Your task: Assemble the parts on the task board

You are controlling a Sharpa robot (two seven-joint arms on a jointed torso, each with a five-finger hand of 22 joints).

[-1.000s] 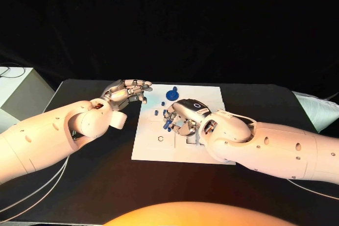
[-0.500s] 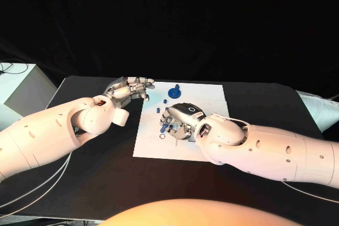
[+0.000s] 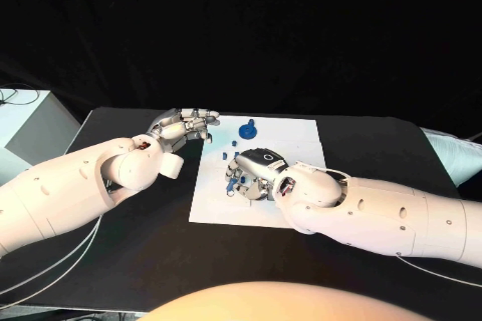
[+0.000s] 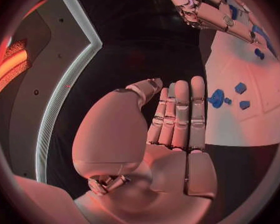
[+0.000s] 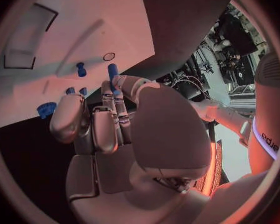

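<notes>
A: White flat task board (image 3: 291,136) mid black desk (image 3: 131,244); small blue parts (image 3: 246,131) on its far half.

B: Right hand (image 3: 256,169) over them, a blue peg (image 5: 112,70) held in its fingers. Left hand (image 3: 184,128) by board's left edge, fingers together, empty. Risk: peg slips, knocks others.

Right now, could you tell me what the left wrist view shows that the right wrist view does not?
The left wrist view alone shows the left hand open, its fingers straight and side by side, holding nothing, off the task board. The right wrist view alone shows the right hand's fingers and thumb holding a blue peg above the board. Both show the white board, the round blue part and other small blue parts.
</notes>
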